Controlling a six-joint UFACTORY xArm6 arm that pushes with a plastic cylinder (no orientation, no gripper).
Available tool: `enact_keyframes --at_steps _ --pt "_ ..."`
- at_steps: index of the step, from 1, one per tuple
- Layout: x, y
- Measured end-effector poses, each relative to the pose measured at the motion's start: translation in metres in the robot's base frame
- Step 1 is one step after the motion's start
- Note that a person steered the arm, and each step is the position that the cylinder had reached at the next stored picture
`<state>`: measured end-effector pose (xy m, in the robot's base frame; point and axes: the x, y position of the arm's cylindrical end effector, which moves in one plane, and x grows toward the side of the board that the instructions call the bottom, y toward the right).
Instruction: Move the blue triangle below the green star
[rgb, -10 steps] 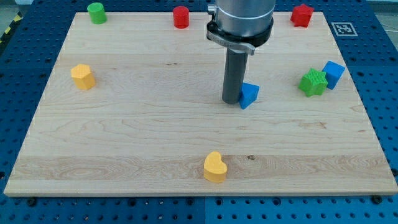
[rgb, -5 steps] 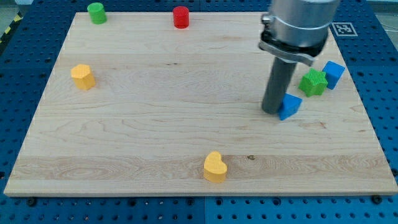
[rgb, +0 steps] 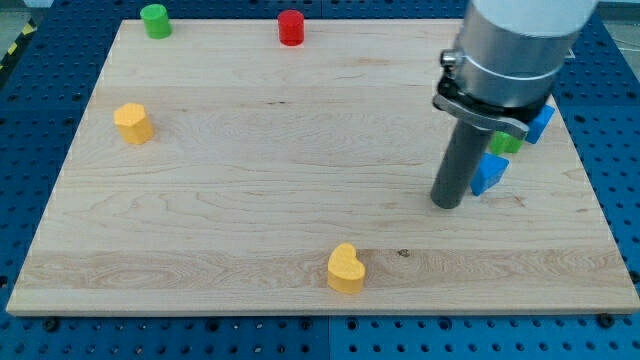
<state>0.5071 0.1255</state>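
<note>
The blue triangle (rgb: 490, 173) lies on the wooden board (rgb: 250, 200) at the view's right. My tip (rgb: 447, 204) rests on the board just left of it and slightly lower, close to or touching it. The green star (rgb: 506, 144) sits directly above the triangle, mostly hidden behind the arm. A blue block (rgb: 541, 122) shows partly to the star's upper right.
A green cylinder (rgb: 155, 20) and a red cylinder (rgb: 291, 27) stand along the board's top edge. A yellow hexagon block (rgb: 133, 123) is at the left and a yellow heart (rgb: 346, 268) near the bottom middle. The arm's body hides the top right corner.
My tip has pushed the blue triangle to the right and slightly down, from the board's middle to just under the green star. The arm now hides the red block at top right.
</note>
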Motion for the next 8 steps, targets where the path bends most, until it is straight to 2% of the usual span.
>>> enact_keyframes --at_steps 1,2,3,4,5,6,7,8 --pt "-0.008 0.014" --pt "-0.008 0.061" --pt "-0.008 0.084" --pt "-0.01 0.07" --pt "-0.01 0.019" --pt "-0.01 0.008" --pt "-0.013 0.041" --pt "-0.034 0.06"
